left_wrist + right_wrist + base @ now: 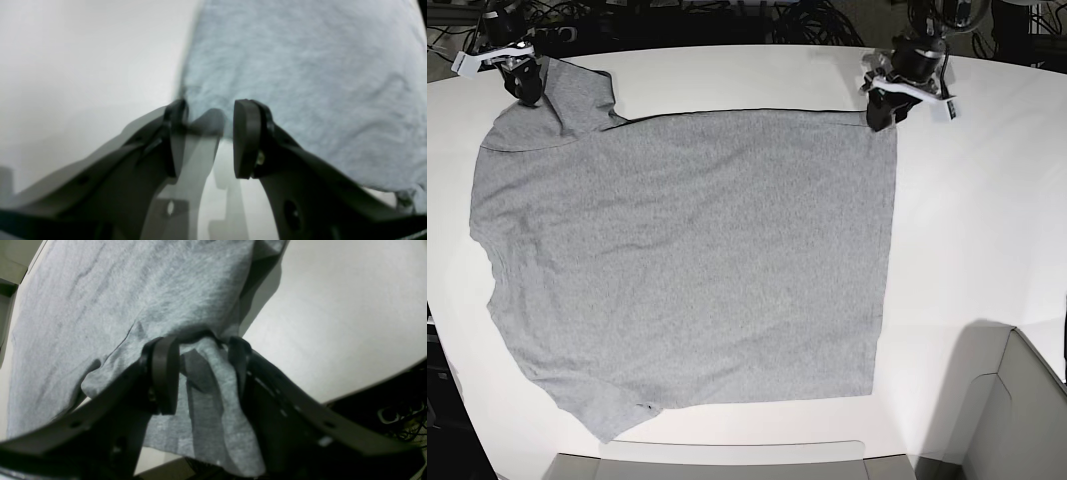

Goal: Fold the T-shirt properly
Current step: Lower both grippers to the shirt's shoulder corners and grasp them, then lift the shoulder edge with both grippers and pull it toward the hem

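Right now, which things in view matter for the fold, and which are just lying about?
In the job:
- heather-grey cotton T-shirt, spread flat
- left gripper, open at the hem corner
- right gripper, part open around sleeve fabric

Just lying about:
- white table
- grey bin
- black cables

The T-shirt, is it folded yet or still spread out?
Spread out. The T-shirt lies flat in one layer on the white table, both sleeves out.

The T-shirt (687, 260) under my fingers (247, 140) is soft heathered grey knit cloth (slightly fuzzy, matt). My fingers look like matt black plastic. The table (987, 220) is smooth, white, faintly sheened.
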Controlling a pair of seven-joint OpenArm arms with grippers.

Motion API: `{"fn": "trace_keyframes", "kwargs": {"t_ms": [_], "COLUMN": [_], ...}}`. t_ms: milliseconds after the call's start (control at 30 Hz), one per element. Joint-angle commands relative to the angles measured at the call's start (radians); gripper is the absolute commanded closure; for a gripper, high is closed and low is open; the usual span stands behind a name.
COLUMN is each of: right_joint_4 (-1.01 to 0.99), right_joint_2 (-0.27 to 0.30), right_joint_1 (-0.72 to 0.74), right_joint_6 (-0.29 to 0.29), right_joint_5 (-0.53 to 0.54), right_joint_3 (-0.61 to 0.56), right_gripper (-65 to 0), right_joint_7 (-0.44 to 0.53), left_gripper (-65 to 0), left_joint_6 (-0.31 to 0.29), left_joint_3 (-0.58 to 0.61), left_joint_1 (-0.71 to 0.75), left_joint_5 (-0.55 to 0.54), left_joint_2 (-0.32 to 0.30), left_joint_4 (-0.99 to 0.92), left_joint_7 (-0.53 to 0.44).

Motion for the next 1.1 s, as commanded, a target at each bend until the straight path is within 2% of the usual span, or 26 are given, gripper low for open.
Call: {"fn": "trace_keyframes", "kwargs": {"t_ms": [0,167,233,267,400,567,700,900,1067], "right_joint_4": [0.009,0.009,0.01,0.012,0.056,0.095,0.145,0.259,0.322], "right_joint_2": [0.011,0.011,0.011,0.011,0.003,0.001,-0.023,-0.1,-0.167], "right_joint_1": [-0.01,-0.015,-0.015,-0.015,-0.015,-0.018,-0.021,-0.023,-0.023], "right_joint_6": [-0.01,-0.01,-0.01,-0.01,-0.01,-0.01,-0.01,-0.007,0.11], "right_joint_5": [-0.005,-0.006,-0.012,-0.023,-0.083,-0.111,-0.111,-0.115,-0.115], "right_joint_3": [0.003,0.0,-0.002,-0.005,-0.008,-0.008,0.012,0.092,0.16], "right_gripper": [-24.7,-24.6,-23.1,-20.4,-1.5,0.0,0.0,0.0,0.0], "right_joint_7": [-0.014,-0.014,-0.016,-0.016,-0.016,-0.016,-0.014,-0.014,-0.016], "left_gripper": [-24.1,-24.0,-21.5,-18.7,0.0,0.0,0.0,0.0,0.0], "left_joint_6": [0.008,-0.03,-0.047,-0.045,-0.041,-0.041,-0.041,-0.047,-0.048], "left_joint_3": [-0.005,-0.004,-0.005,-0.005,-0.005,-0.004,-0.007,-0.103,-0.173], "left_joint_1": [-0.01,-0.047,-0.047,-0.047,-0.044,-0.042,-0.039,0.071,0.1], "left_joint_5": [0.001,0.001,0.001,0.001,0.001,0.002,0.002,0.002,0.002], "left_joint_2": [-0.005,0.016,0.02,0.02,0.02,0.018,0.018,0.023,0.021], "left_joint_4": [-0.019,-0.092,-0.092,-0.09,-0.088,-0.088,-0.067,0.062,0.103], "left_joint_7": [0.035,0.069,0.069,0.069,0.069,0.069,0.069,0.058,0.067]}}
